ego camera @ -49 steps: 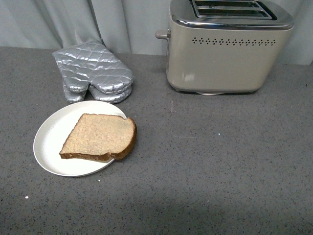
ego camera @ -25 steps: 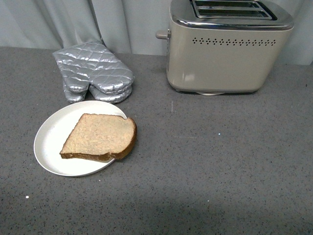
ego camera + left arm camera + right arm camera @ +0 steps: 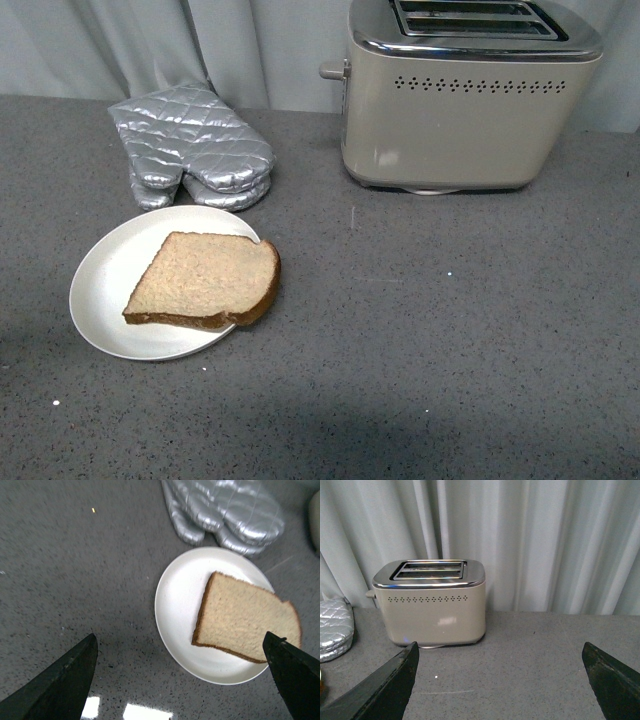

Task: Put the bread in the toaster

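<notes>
A slice of brown bread (image 3: 205, 281) lies flat on a white plate (image 3: 105, 280) at the front left of the grey counter; neither arm shows in the front view. The beige toaster (image 3: 455, 110) with its chrome top and two empty slots stands at the back right. My left gripper (image 3: 180, 647) hovers open above the counter at the plate's (image 3: 175, 597) edge, with the bread (image 3: 242, 617) just beyond one fingertip (image 3: 287, 667). My right gripper (image 3: 500, 655) is open over bare counter, facing the toaster (image 3: 431, 605), which stands well away from it.
A pair of silver quilted oven mitts (image 3: 190, 150) lies behind the plate, left of the toaster. A grey-white curtain (image 3: 545, 540) hangs along the back of the counter. The toaster's lever knob (image 3: 330, 70) sticks out of its left side.
</notes>
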Controlling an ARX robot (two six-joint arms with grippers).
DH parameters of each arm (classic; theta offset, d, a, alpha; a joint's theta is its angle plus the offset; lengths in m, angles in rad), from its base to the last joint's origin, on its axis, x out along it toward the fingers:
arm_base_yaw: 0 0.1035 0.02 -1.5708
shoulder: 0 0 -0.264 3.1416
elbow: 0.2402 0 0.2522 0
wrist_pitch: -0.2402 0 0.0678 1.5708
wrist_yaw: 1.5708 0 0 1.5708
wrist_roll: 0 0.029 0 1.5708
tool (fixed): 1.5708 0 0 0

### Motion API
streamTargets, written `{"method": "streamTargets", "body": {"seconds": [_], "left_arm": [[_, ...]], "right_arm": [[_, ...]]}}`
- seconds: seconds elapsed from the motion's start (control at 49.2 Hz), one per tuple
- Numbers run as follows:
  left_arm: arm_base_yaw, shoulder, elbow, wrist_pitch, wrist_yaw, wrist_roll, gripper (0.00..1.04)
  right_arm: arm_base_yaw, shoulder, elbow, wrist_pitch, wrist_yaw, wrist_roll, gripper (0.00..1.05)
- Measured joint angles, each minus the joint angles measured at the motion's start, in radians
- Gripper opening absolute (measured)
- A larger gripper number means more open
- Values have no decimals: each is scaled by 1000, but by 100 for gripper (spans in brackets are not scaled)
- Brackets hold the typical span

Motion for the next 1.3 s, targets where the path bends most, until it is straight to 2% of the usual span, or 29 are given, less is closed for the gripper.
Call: {"method": "streamTargets", "body": {"seconds": [0.081, 0.305, 0.854, 0.935, 1.179, 1.301], "left_arm": [[6, 138, 65, -28, 56, 20, 98], [14, 439, 245, -57, 47, 65, 98], [3, 758, 479, -114, 58, 117, 97], [1, 789, 507, -126, 53, 119, 87], [2, 836, 570, -167, 29, 116, 40], [3, 835, 568, -156, 41, 95, 21]], "right_arm": [[0, 0, 0, 0, 0, 0, 95], [0, 0, 0, 0, 0, 0, 95], [0, 0, 0, 0, 0, 0, 95], [0, 0, 0, 0, 0, 0, 95], [0, 0, 0, 0, 0, 0, 95], [0, 0, 0, 0, 0, 0, 95]]}}
